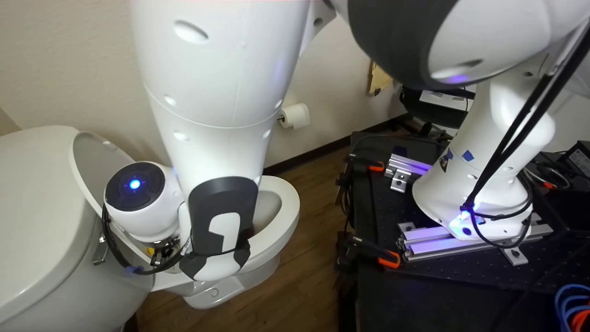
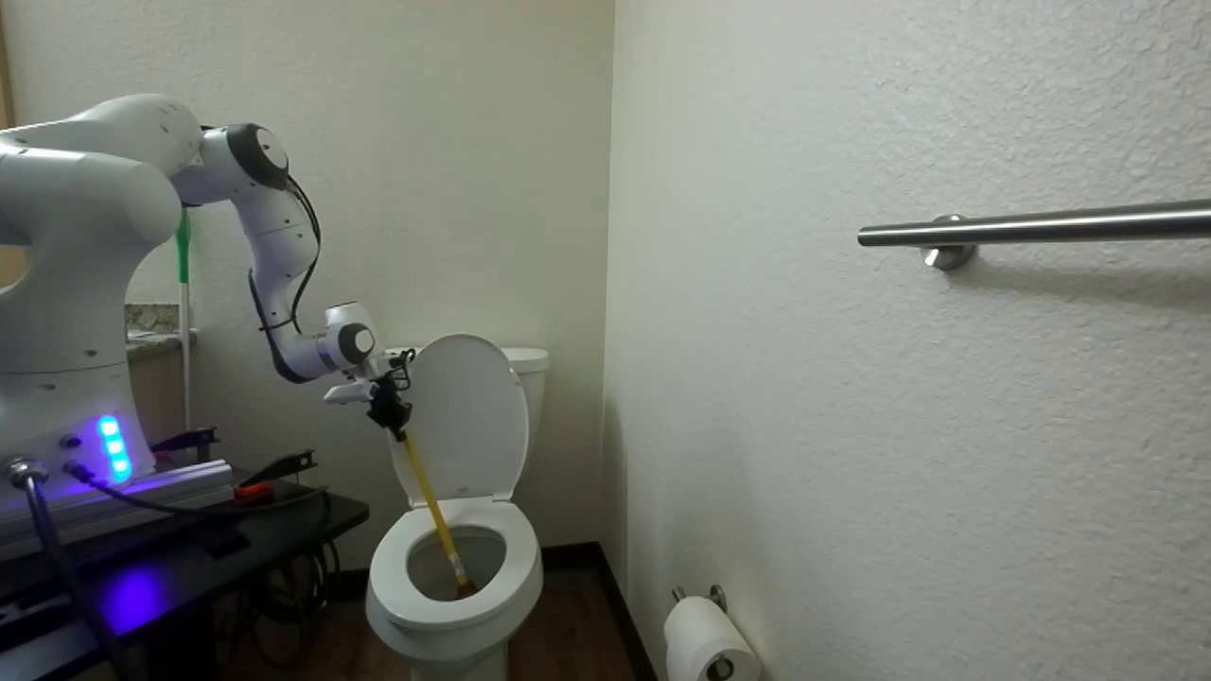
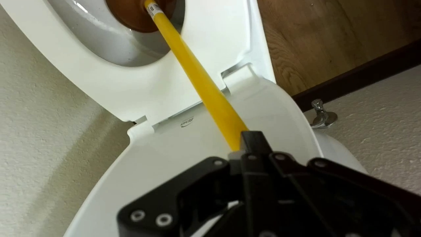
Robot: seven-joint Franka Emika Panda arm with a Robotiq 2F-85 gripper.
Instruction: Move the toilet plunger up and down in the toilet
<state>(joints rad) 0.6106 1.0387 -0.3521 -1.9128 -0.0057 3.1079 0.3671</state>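
The toilet plunger (image 2: 428, 492) has a thin yellow stick and a reddish-brown cup. It leans at a tilt, with its cup down inside the bowl of the white toilet (image 2: 395, 579). In the wrist view the yellow stick (image 3: 197, 75) runs from the cup (image 3: 130, 14) at the top to my gripper (image 3: 241, 146). My gripper (image 2: 399, 433) is shut on the upper end of the stick, above the bowl, in front of the raised lid (image 2: 464, 416). In an exterior view my arm hides most of the plunger and part of the toilet seat (image 1: 286, 226).
The toilet tank (image 1: 37, 207) stands behind the raised lid. Walls stand behind and beside the toilet. A toilet paper roll (image 1: 296, 115) hangs on the wall. A metal bar (image 2: 1041, 227) is mounted higher up. A black table (image 1: 392, 295) with clamps (image 1: 389, 259) carries my base.
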